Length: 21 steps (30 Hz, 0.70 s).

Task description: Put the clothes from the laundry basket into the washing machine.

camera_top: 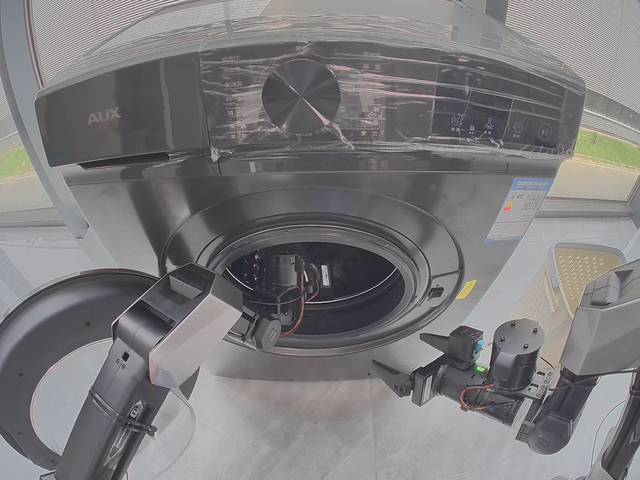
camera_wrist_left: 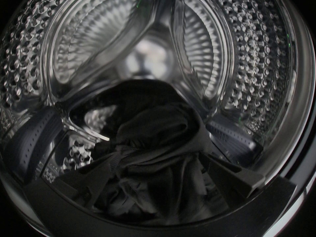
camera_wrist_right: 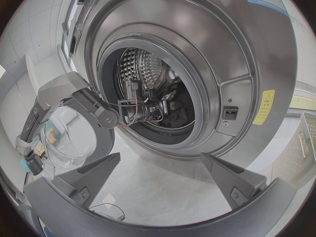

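One heap of dark, crumpled clothes (camera_wrist_left: 154, 148) is lying low in the drum of the dark grey front-loading washing machine (camera_top: 320, 188). The left gripper (camera_wrist_left: 156, 157) is hanging inside that drum, fingers spread wide (the cloth lying loose beneath them). The right gripper (camera_top: 399, 351) is hovering before the machine's open porthole, jaws wide and empty. The white perforated plastic laundry basket (camera_top: 587, 268) is standing just beside the machine.

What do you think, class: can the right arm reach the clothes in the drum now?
Probably not cleanly: the door is open and the right claw hangs open outside, but the left arm sits in the opening before the clothes.
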### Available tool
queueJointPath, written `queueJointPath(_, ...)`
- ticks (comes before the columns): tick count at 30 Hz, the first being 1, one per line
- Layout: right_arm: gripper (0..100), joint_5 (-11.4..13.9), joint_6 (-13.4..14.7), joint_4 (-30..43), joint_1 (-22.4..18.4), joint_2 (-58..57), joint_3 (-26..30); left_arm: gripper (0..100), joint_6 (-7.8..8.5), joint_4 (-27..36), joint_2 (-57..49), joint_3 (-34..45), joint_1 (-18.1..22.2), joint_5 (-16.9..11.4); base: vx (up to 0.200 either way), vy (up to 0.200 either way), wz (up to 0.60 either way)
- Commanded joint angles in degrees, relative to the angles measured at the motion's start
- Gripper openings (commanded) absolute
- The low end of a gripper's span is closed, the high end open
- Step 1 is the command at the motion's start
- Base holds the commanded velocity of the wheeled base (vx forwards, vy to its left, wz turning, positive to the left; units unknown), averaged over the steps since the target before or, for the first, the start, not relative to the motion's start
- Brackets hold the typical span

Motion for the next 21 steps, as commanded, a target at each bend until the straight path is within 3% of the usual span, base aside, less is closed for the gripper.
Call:
queueJointPath(1, 100, 0.00, -0.01, -0.58, -0.15, 0.04, 0.08, 100, -0.45, 0.62, -3.84, 5.66, -0.90, -0.55, 0.000, 0.000, 0.00)
queueJointPath(8, 100, 0.00, -0.01, -0.58, -0.15, 0.04, 0.08, 100, -0.27, 2.99, -13.33, 16.47, -3.27, -0.82, 0.000, 0.000, 0.00)
queueJointPath(21, 100, 0.00, -0.10, -0.58, -0.15, -0.05, 0.17, 100, -0.18, 1.41, -22.38, 32.11, -7.93, -0.73, 0.000, 0.000, 0.00)
